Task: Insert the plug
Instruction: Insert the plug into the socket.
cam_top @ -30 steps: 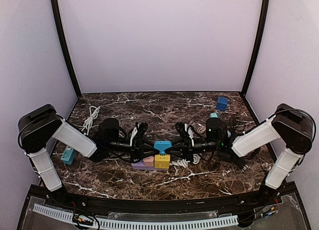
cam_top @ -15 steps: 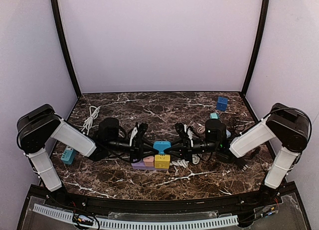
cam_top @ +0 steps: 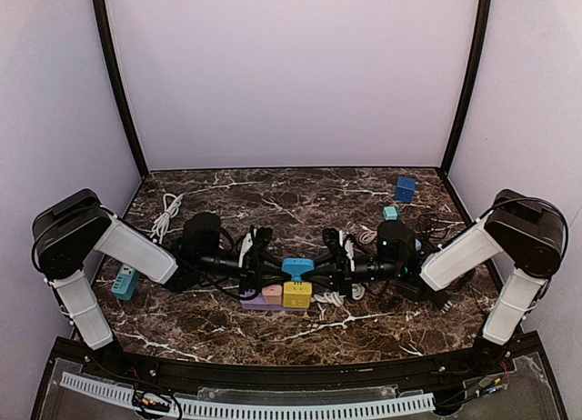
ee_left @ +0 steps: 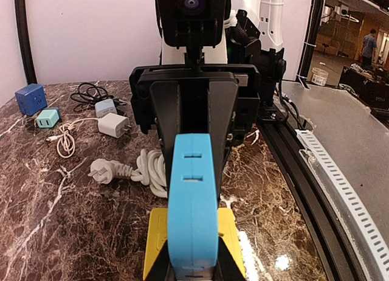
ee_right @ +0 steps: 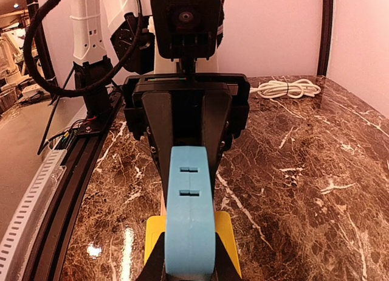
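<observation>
A light blue plug [cam_top: 296,267] stands over the yellow block [cam_top: 296,295] of a strip that also has a pink block [cam_top: 271,294] and a purple block [cam_top: 255,303]. My left gripper [cam_top: 275,274] comes in from the left and is shut on the blue plug. My right gripper [cam_top: 318,275] meets it from the right, also shut on it. In the left wrist view the plug [ee_left: 192,202] fills the centre above the yellow block [ee_left: 154,247], with my fingers [ee_left: 159,267] flanking its base. The right wrist view shows the same plug [ee_right: 189,214] over the yellow block [ee_right: 228,238].
A dark blue cube charger [cam_top: 405,188] and a small teal one [cam_top: 389,213] sit at the back right. A teal adapter [cam_top: 125,282] lies far left, a white cable [cam_top: 165,215] behind it. A coiled white cord [cam_top: 336,297] lies by the strip. A white charger [ee_left: 113,124] sits further off.
The right arm's wrist has sunk slightly and the left arm has sunk a little too. The blue plug stays gripped over the yellow block.
</observation>
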